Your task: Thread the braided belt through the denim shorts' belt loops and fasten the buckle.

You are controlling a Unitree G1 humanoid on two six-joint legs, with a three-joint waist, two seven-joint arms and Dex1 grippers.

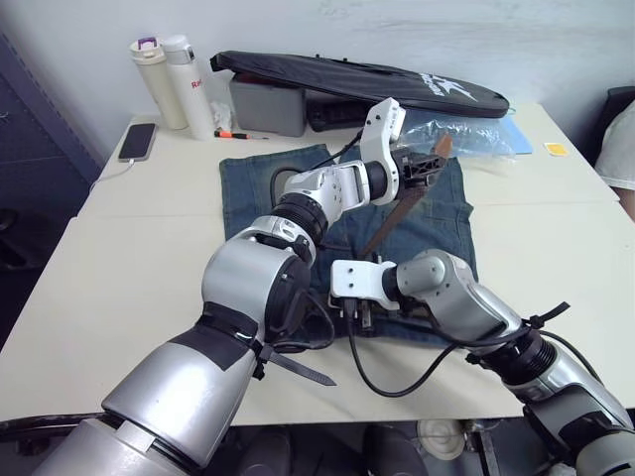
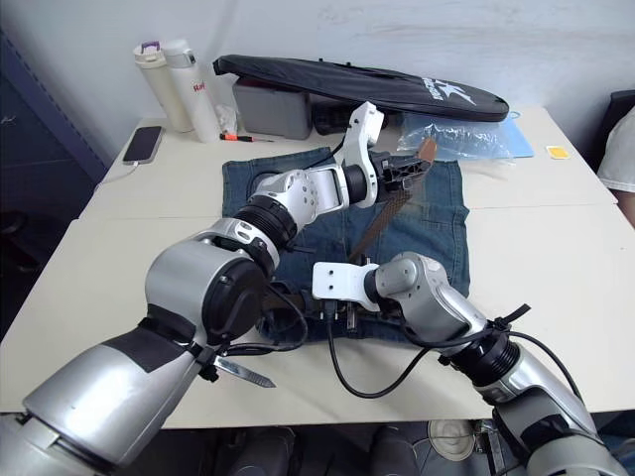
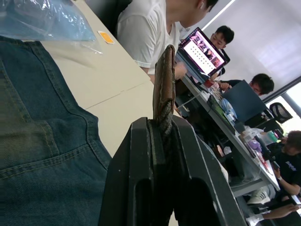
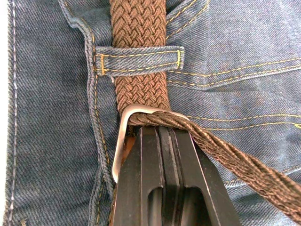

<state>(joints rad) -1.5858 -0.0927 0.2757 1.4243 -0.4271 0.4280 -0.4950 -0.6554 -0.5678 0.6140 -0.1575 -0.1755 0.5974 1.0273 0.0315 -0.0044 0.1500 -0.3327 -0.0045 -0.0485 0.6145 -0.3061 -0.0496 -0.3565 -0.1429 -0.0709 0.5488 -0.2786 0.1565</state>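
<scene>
We've got the dark-brown braided belt [image 4: 139, 28] pinched near its tip in our left gripper [image 1: 422, 167], lifted above the faded blue denim shorts [image 1: 451, 233]. Our right gripper [image 4: 157, 141], fingers closed, pins the silver-grey rectangular buckle [image 4: 123, 136] just past a denim belt loop [image 4: 138, 60]. The strap looks soft and floppy; we'd grip close to the tip.

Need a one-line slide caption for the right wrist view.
Right pincer shut at the buckle, braided belt already under a belt loop on the denim shorts.
</scene>
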